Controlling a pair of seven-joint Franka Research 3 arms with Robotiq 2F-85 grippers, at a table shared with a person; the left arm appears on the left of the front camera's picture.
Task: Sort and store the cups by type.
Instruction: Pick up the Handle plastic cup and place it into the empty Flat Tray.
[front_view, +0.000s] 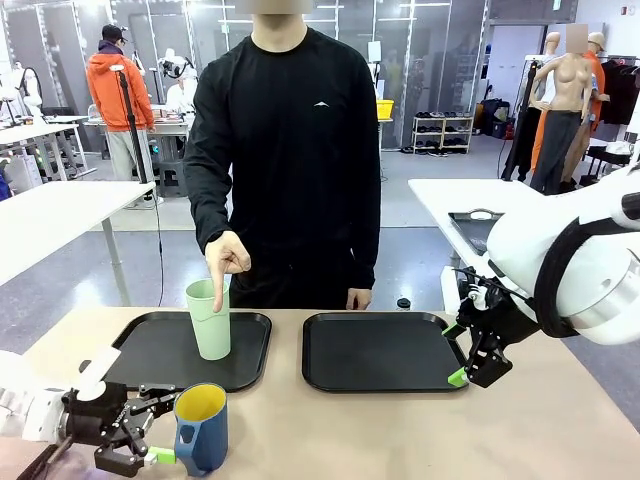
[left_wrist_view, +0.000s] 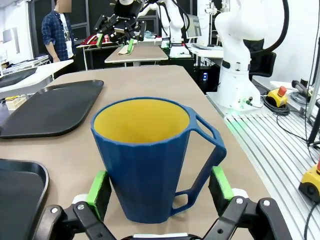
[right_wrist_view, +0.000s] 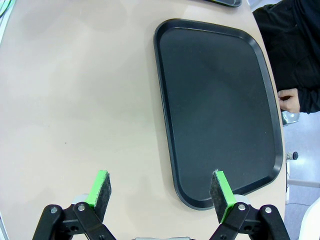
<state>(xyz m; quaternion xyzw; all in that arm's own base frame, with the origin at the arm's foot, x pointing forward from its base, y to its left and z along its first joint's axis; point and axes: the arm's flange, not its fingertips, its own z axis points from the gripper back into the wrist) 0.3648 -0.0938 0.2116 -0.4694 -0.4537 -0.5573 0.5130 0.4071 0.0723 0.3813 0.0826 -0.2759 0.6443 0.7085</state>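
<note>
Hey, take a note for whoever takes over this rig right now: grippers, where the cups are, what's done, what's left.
Left gripper: open, jaws on either side of the blue handled mug with yellow inside, which stands on the tan table.
Right gripper: open, holding nothing, by the right black tray.
Pale mint-green tumbler: upright on the left black tray, with the person's hand pointing down at it.
Left: grip the mug and store it, probably on the right tray.

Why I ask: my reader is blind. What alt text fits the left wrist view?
A blue mug with a handle and yellow inside stands upright on a tan table between the green pads of the open left gripper. A black tray lies beyond.
</note>
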